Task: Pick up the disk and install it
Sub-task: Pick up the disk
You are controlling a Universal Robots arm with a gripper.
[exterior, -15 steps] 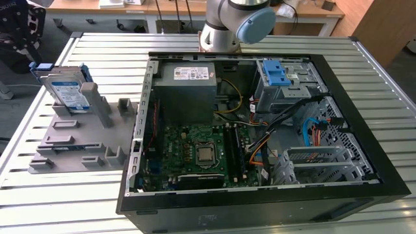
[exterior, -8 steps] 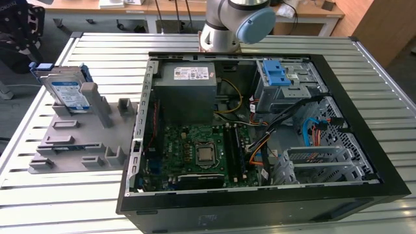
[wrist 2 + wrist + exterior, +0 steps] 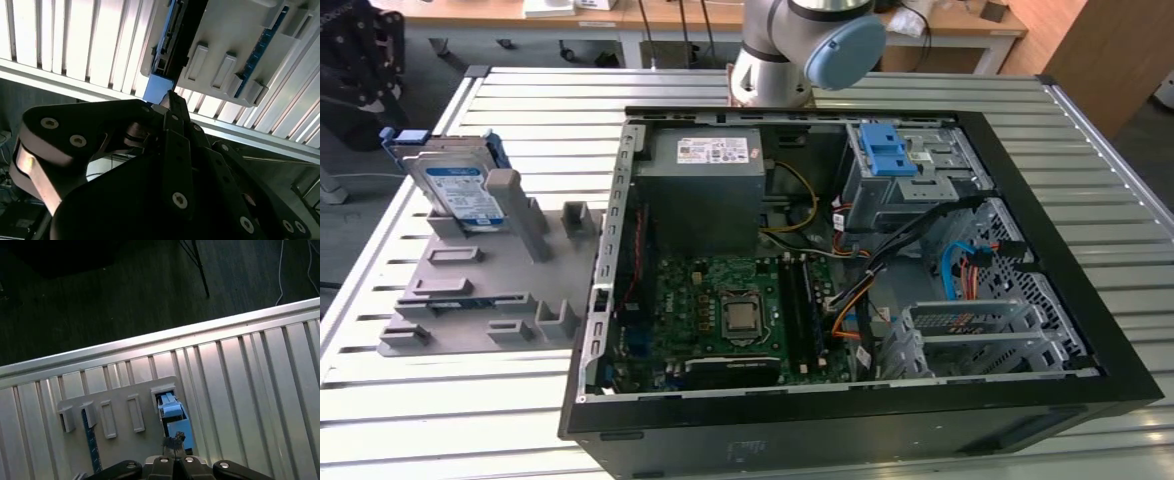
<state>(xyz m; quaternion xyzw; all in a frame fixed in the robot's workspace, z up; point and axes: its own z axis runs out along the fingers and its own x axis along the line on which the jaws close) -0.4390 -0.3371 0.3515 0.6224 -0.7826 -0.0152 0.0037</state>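
The disk [image 3: 458, 188] stands on edge in a slot of a grey plastic holder [image 3: 480, 290] at the upper left of the exterior view, its white-and-blue label facing the camera and its blue handle at the top. The holder sits on a slatted metal counter [image 3: 520, 110], just beside the open computer case [image 3: 854, 425] that takes up the middle and the exterior view's right. Inside the case a grey power supply [image 3: 707, 190] lies toward the upper part, a green motherboard [image 3: 720, 310] lies below it, and a blue latch bracket [image 3: 887, 150] tops the metal drive cage at the upper right. The arm's base [image 3: 781, 50] rises at the top centre of that view, behind the case. In the first wrist view the end effector [image 3: 174, 442] is right by the blue handle end of the disk [image 3: 176, 421], which pokes out of the holder [image 3: 120, 410] near the counter's [image 3: 250, 365] edge, with dark floor [image 3: 100, 290] beyond. In the second wrist view the end effector [image 3: 172, 97] is right at the same blue handle [image 3: 157, 90] (the holder [image 3: 235, 40] and the bright counter slats [image 3: 75, 40] lie behind it). Whether or not the end effector is clenched on the handle, I cannot tell. The disk is not yet in the case.
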